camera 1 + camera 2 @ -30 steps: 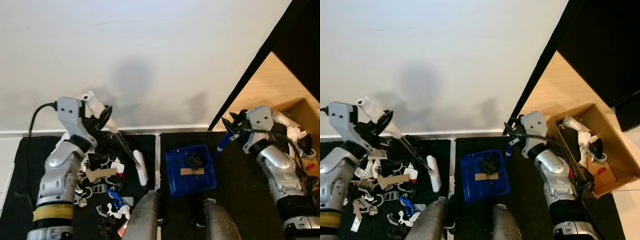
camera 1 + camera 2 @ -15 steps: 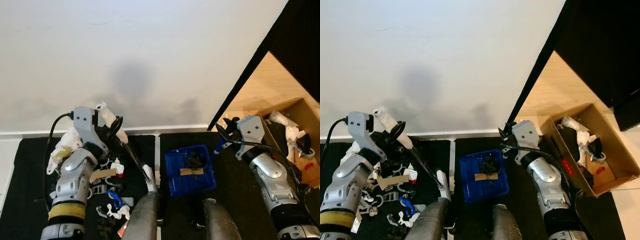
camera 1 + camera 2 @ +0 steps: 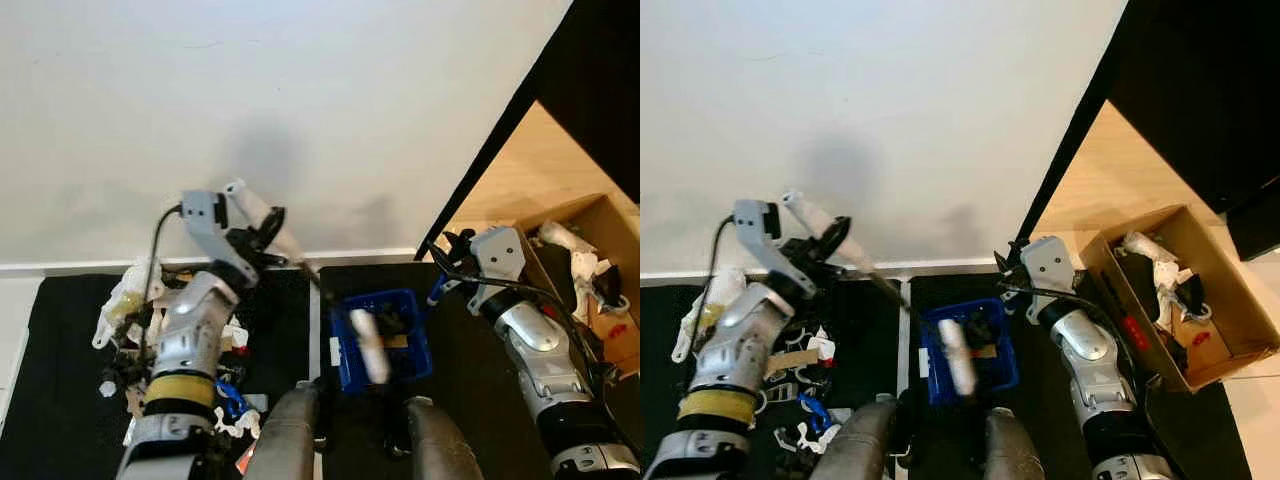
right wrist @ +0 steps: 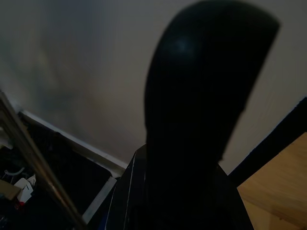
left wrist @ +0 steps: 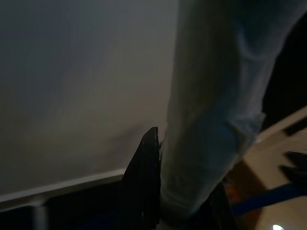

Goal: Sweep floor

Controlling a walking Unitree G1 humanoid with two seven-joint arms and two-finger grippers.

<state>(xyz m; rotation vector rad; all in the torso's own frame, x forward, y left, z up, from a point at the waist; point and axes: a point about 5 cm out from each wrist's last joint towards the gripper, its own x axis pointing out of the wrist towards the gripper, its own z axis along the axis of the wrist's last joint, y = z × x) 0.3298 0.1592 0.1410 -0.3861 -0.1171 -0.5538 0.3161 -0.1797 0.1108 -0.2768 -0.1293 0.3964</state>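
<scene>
My left gripper (image 3: 266,233) is shut on the white handle (image 3: 249,205) of a brush, close to the wall. The brush's dark shaft slants down to the right, and its white head (image 3: 369,346) lies blurred over the blue dustpan (image 3: 416,364). The dustpan sits on the black mat with dark scraps and a cardboard strip inside. My right gripper (image 3: 452,260) is shut on the dustpan's blue handle (image 3: 436,291) at its far right corner. In the left wrist view the pale handle (image 5: 211,120) sits against a black finger (image 5: 146,187).
Loose litter (image 3: 228,402) of white, blue and brown scraps lies on the left mat, with a crumpled white bag (image 3: 125,300) further left. An open cardboard box (image 3: 1170,300) of rubbish stands at the right on wooden flooring. My own legs (image 3: 290,440) are just below the dustpan.
My left arm swung right, carrying the brush head from the litter on the left mat across onto the dustpan. The right gripper stayed on the dustpan handle.
</scene>
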